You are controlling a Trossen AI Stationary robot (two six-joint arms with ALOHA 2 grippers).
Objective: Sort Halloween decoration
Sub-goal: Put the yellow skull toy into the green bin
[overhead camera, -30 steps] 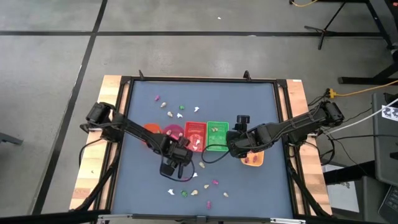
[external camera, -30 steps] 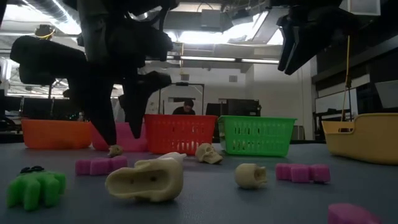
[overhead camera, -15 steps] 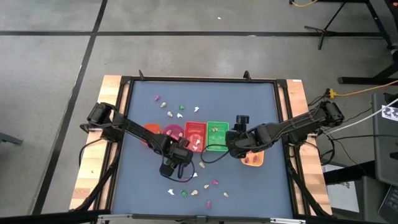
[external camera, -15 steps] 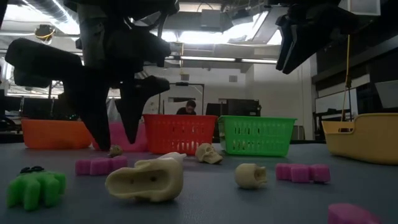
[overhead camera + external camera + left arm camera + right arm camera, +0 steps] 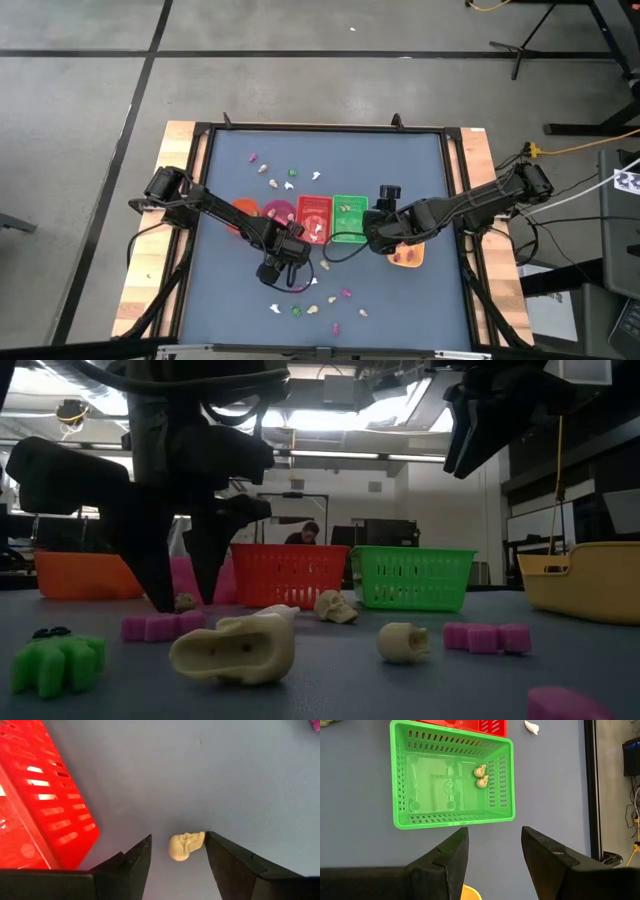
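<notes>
Straddling a cream skull (image 5: 185,846) on the table beside the red basket (image 5: 40,805), the left gripper (image 5: 177,857) stands wide, nothing held; the right gripper (image 5: 492,847), likewise wide and empty, hovers beside the green basket (image 5: 451,780) containing two cream skulls (image 5: 481,776)

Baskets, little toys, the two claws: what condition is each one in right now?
Left gripper: open, fingers astride a cream skull lying on the table.
Right gripper: open, empty, beside the green basket.
Green basket: upright, two cream skulls inside.
Red basket: upright beside the left gripper.
</notes>
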